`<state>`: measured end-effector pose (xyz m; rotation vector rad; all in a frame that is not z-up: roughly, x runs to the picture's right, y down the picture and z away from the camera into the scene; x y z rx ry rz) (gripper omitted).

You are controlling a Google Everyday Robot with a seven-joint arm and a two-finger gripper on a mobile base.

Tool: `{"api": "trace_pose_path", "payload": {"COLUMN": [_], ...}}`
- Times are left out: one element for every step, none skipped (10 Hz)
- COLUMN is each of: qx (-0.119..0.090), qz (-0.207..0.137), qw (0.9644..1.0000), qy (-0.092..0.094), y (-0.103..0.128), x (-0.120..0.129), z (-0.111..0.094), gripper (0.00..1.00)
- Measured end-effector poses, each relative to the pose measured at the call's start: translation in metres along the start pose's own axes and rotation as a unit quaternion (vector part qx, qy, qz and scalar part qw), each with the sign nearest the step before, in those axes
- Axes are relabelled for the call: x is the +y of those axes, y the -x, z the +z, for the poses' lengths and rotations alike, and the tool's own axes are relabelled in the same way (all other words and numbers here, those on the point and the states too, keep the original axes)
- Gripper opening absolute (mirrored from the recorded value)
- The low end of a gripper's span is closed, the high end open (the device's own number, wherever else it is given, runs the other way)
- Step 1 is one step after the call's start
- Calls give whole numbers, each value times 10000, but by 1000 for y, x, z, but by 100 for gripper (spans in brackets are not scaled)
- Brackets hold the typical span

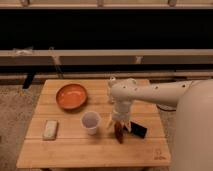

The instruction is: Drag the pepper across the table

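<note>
The pepper (pixel 119 132) is a small dark red-brown pod lying on the light wooden table (pixel 75 150), right of the white cup (pixel 90 122) and left of the flat black phone (pixel 138 129). My gripper (pixel 119 125) hangs from the white arm, pointing down, directly over the pepper's upper end and in contact with or just above it. The arm reaches in from the right and covers part of the table's right side.
A round orange bowl (pixel 71 96) sits at the back left. A pale rectangular sponge-like block (pixel 49 129) lies at the front left. A dark window wall and a low ledge run behind the table.
</note>
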<state>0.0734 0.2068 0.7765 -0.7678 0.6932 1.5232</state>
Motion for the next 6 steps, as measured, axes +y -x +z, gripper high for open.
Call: {"api": "trace_pose_path", "payload": {"qx": [-93, -253, -427, -575, -757, -792], "qz": [-2, 13, 35, 61, 130, 172], "qw": [9999, 9996, 9989, 9981, 9968, 9964], "qy": [-39, -102, -163, -202, -221, -230], "y": [6, 17, 27, 34, 40, 42], "x": [-4, -12, -22, -29, -36, -41], "z": [-5, -16, -28, -37, -44, -45], "gripper": [80, 80, 80, 80, 80, 80]}}
